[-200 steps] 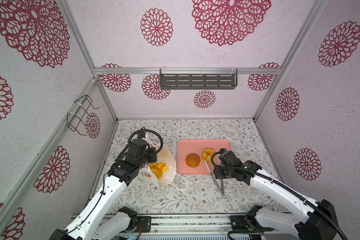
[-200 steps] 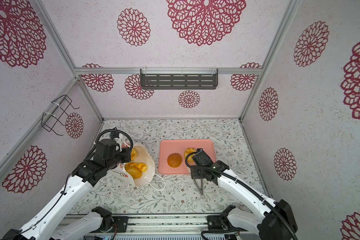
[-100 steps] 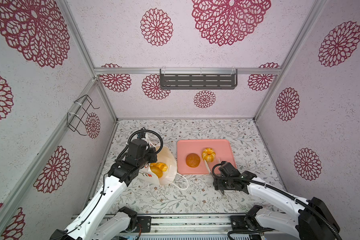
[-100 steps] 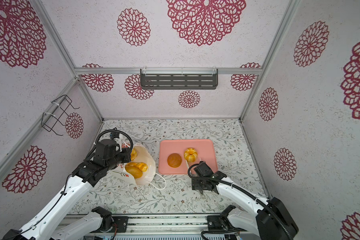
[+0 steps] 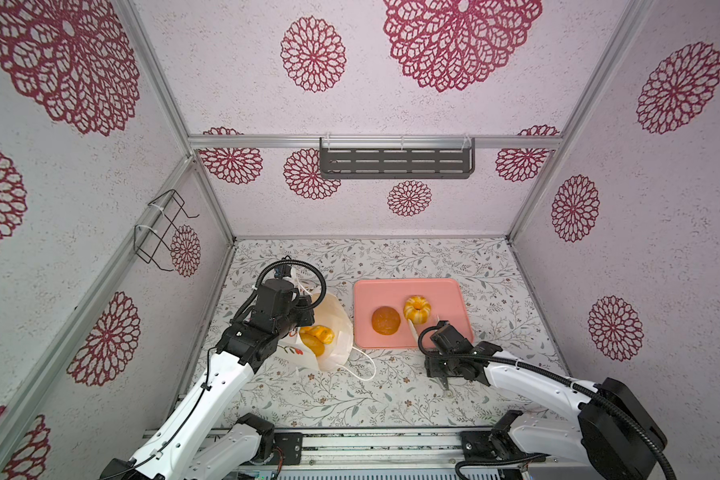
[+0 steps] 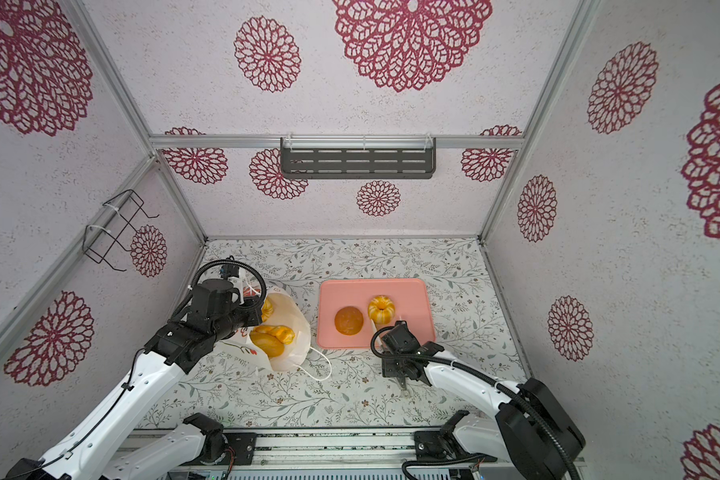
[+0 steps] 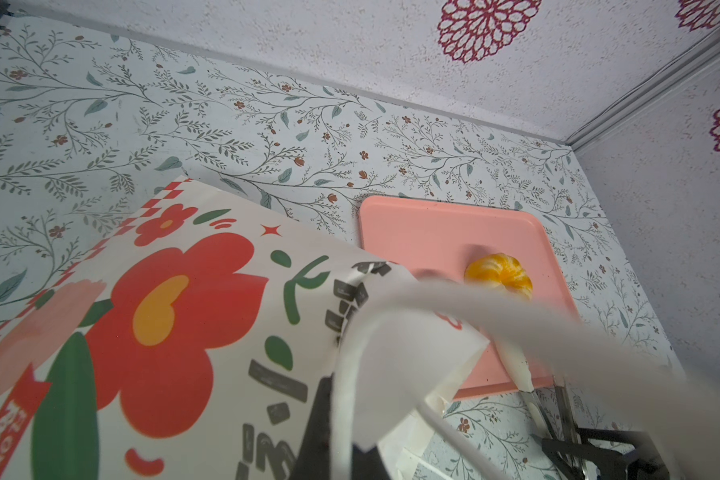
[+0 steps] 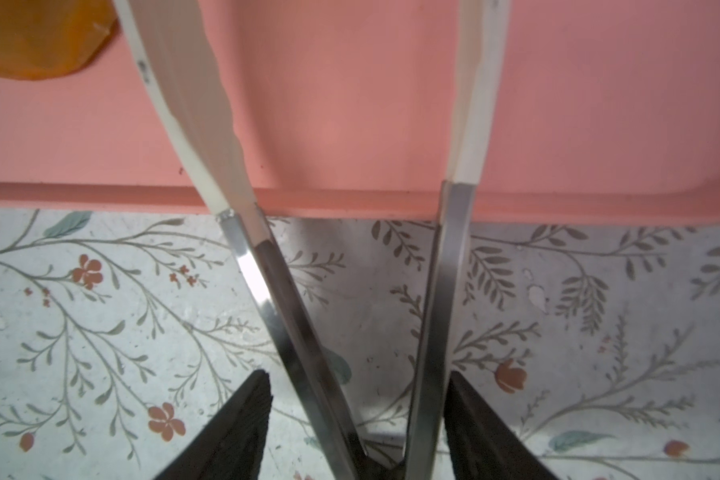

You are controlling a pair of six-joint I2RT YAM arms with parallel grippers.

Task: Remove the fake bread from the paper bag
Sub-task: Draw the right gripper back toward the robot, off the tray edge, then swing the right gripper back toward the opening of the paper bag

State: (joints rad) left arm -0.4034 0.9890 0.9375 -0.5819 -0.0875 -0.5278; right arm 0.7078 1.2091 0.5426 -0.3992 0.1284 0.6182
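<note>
The white paper bag (image 5: 338, 332) (image 6: 297, 334) lies tilted at the left, its mouth facing up in both top views. Its red flower print fills the left wrist view (image 7: 163, 291). Golden fake bread (image 5: 316, 337) (image 6: 272, 338) shows inside the mouth. My left gripper (image 7: 341, 449) is shut on the bag's rim by its cord handle. A round brown bun (image 5: 385, 320) and a ridged ring bun (image 5: 417, 308) (image 7: 499, 276) rest on the pink tray (image 5: 447, 297). My right gripper (image 8: 358, 399) is part open around metal tongs (image 8: 267, 291), whose white tips spread empty over the tray's near edge (image 8: 350, 199).
A grey shelf (image 5: 395, 160) hangs on the back wall and a wire rack (image 5: 161, 230) on the left wall. A loose cord handle (image 5: 362, 365) trails from the bag over the floral table. Walls close in on three sides.
My right gripper came down around the tongs, leaving the ring bun on the tray. The left gripper and the bag stayed put.
</note>
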